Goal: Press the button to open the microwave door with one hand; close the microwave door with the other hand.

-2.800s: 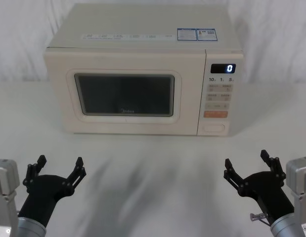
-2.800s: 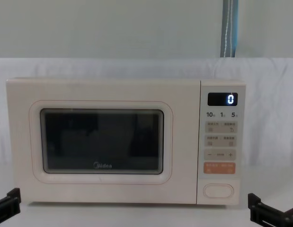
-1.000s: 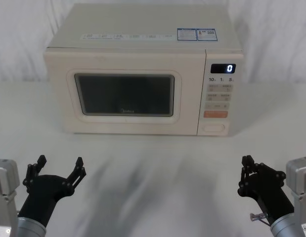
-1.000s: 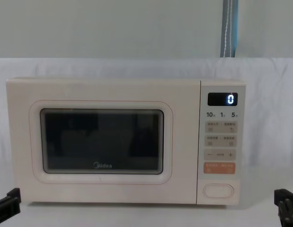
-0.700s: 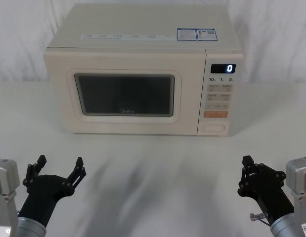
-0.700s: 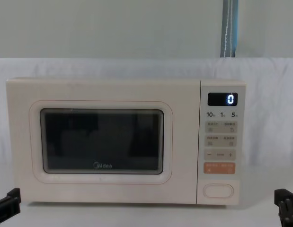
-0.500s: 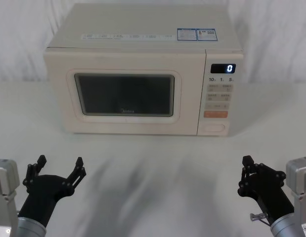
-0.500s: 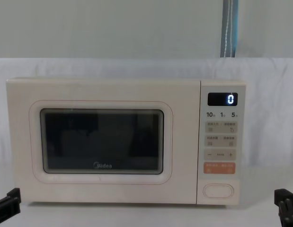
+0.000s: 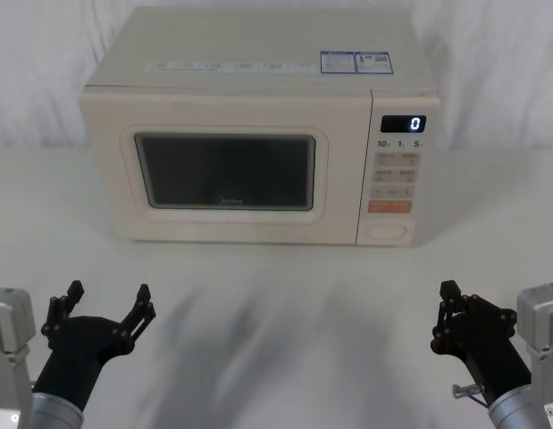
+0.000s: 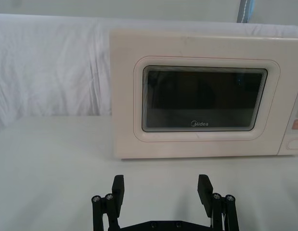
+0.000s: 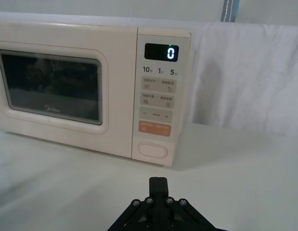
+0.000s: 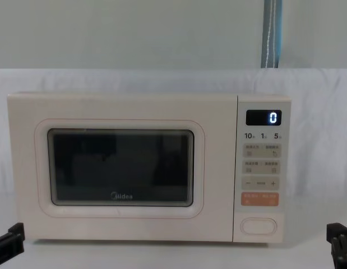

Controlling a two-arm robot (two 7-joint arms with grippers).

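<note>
Microwave door [image 9: 224,174] flush shut, facing robot at counter's [image 9: 276,295] far centre. Button [image 9: 387,231] at bottom of ctrl panel [image 9: 397,170], untouched; cut off at frame edge in left wrist view. Left hand [image 9: 102,304] near front-left, fingers spread wide. Right hand [image 9: 448,304] near front-right, fingers pinched together, empty. Both well apart from microwave, mostly cropped in chest view.

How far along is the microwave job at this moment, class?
Nothing is done yet: the microwave door sits shut and flush. In hand: the right gripper, fingers shut, is low and short of the button, not touching. The left gripper waits open on the left. Left to do: press the button, then close the door.
</note>
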